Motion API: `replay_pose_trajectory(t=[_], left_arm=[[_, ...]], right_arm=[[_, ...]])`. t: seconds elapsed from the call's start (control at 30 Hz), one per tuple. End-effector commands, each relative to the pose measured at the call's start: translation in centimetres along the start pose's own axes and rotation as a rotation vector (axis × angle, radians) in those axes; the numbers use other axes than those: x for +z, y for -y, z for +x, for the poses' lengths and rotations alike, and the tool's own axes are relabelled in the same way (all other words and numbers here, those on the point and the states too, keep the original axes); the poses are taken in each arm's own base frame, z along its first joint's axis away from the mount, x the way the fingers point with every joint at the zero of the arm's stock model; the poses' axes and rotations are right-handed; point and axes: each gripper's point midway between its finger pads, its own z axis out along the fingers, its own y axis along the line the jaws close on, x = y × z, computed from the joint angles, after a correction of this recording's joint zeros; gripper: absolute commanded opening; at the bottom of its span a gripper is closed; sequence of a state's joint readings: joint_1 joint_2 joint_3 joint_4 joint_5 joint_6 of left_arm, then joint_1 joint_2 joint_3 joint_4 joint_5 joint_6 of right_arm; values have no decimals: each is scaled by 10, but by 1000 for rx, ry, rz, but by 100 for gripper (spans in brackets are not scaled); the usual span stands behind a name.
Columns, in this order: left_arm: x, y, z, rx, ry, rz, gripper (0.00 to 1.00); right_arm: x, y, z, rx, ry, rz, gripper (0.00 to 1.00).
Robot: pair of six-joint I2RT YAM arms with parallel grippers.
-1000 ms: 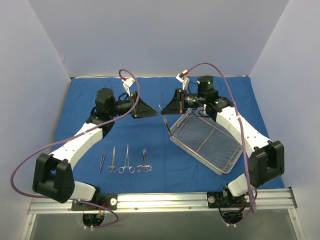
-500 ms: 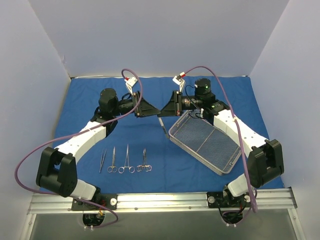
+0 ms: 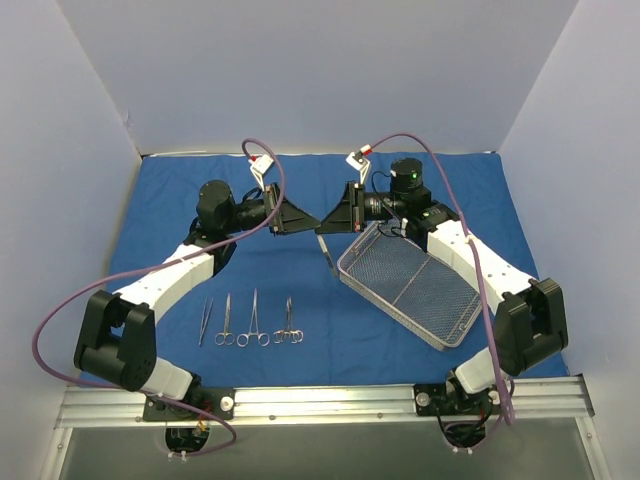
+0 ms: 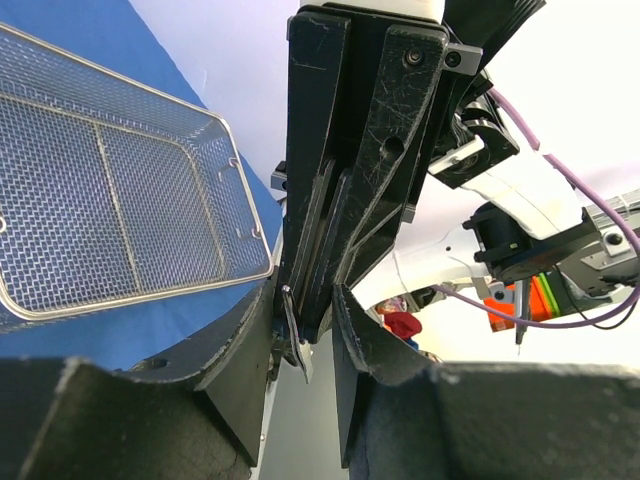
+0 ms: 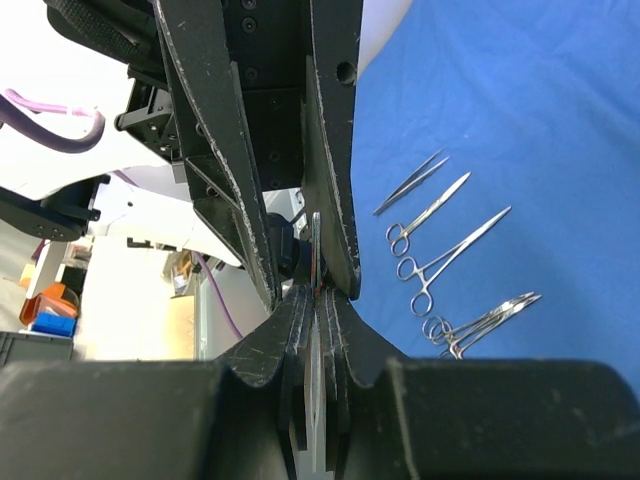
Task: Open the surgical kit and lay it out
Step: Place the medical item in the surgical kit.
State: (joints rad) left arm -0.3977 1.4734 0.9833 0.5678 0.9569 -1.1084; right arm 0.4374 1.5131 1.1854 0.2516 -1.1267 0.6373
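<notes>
Back toward the left arm's base from the left gripper (image 4: 304, 310), four steel tools (image 3: 252, 322) lie in a row on the blue cloth (image 3: 160, 250). That gripper's jaws stand narrowly parted, with the tip of a slim steel instrument (image 3: 328, 257) in the gap. The right gripper (image 5: 315, 300) meets it tip to tip and pinches that instrument. The mesh tray (image 3: 410, 285) rests on the cloth just right of it.

Blue cloth (image 3: 300, 280) reads matt and soft, faintly creased. The tray (image 3: 410, 285) is silvery wire mesh, bright metal with a smooth rim. Four instruments (image 3: 253, 325) gleam: polished steel. The right gripper (image 5: 318, 300) is dull black plastic, heavily scratched, and the thin tool (image 5: 316, 250) in it glints like steel.
</notes>
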Motion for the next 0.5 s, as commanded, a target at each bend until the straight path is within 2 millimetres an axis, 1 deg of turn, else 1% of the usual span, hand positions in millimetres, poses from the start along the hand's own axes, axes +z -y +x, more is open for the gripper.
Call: replay_pose_trajectory(t=[0.0,0.1,0.23,0.3,0.47], left_arm=[[-3,19,-16,78,63,69,37],[-5,19,-18,75,76,69,43],[-9,17,-21,72,94,67,47],[-11,16,-25,72,106,70,47],[-10,14,-25,67,97,73,45]], right_arm=[[-2,-11,6,-28,-27,-54,0],[-2,-10,7,-24,-30,-55,0],[-2,-9,6,-21,-34,-50,0],[-2,-8,6,-21,-33,-49,0],[-2,-9,5,-23,-29,-46,0]])
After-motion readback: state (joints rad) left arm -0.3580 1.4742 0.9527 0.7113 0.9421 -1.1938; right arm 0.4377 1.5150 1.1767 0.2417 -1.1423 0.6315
